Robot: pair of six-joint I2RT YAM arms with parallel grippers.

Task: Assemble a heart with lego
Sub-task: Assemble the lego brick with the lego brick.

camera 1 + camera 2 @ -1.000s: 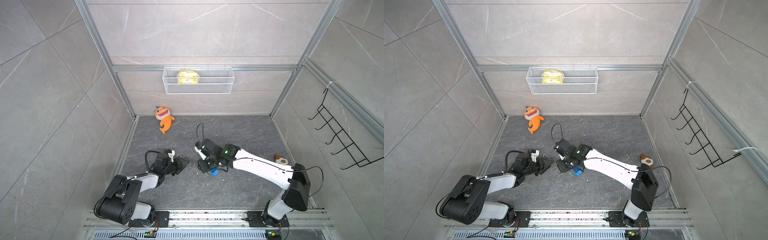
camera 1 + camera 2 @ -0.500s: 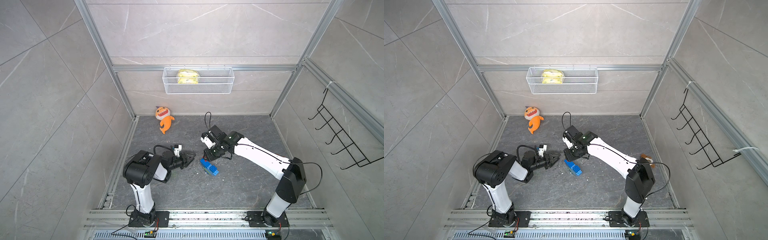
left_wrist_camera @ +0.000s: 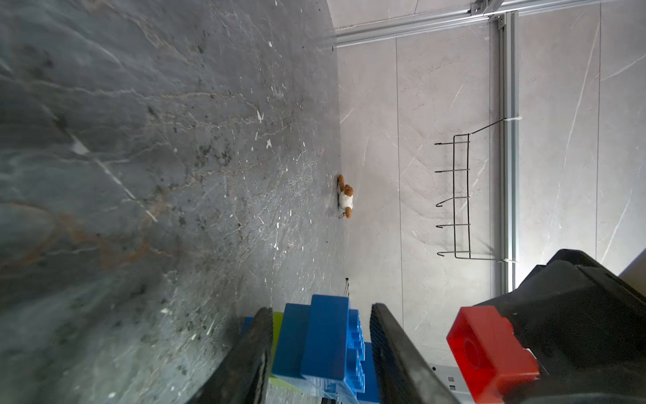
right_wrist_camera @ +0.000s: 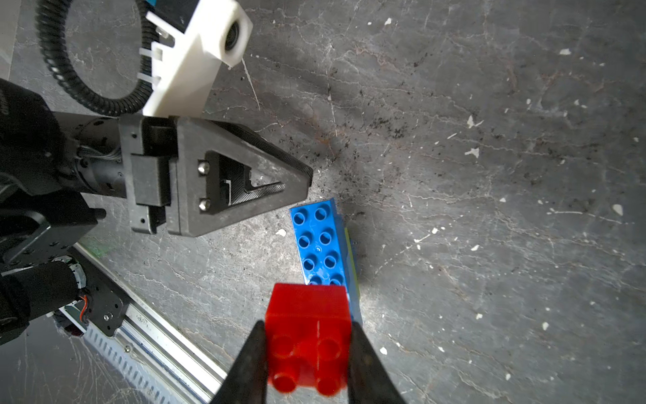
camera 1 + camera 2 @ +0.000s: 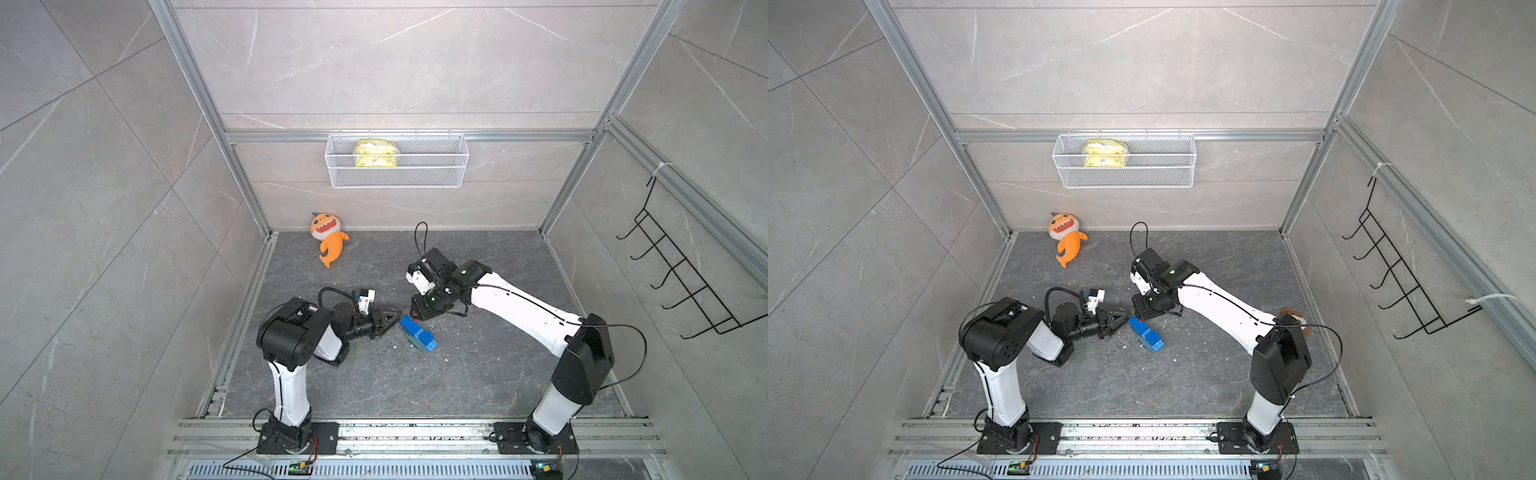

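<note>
The heart (image 5: 417,332) lies on the table (image 5: 478,374), approx. in the middle. It is mostly blue, w/ a thin bit of lime green at one edge.

The L gripper (image 5: 394,314) is low and turned on its side. Its tip is just beside one end of the heart; can't tell if they touch. Its jaws are a little apart, w/ nothing held. In the left wrist view the blue bricks show past the gap.

The R gripper (image 4: 307,328) comes at that same end from the other side and is a bit above it. It holds the red brick (image 3: 489,353) tight, studs facing the wrist camera. The two gripper tips are near each other, so the L gripper sits right by the spot the red brick hangs near.

Other stuff:
- An orange plush fish (image 5: 328,239) is by the back wall, well apart.
- A small brown plush toy (image 5: 1293,318) is by the right wall.
- A wire basket (image 5: 436,174) on the back wall has a yellow pack (image 5: 375,153) in it. The print is too small to read.
- A black hook rack (image 5: 681,282) hangs on the right wall.
- White crumbs and dark specks lie on the table.
</note>
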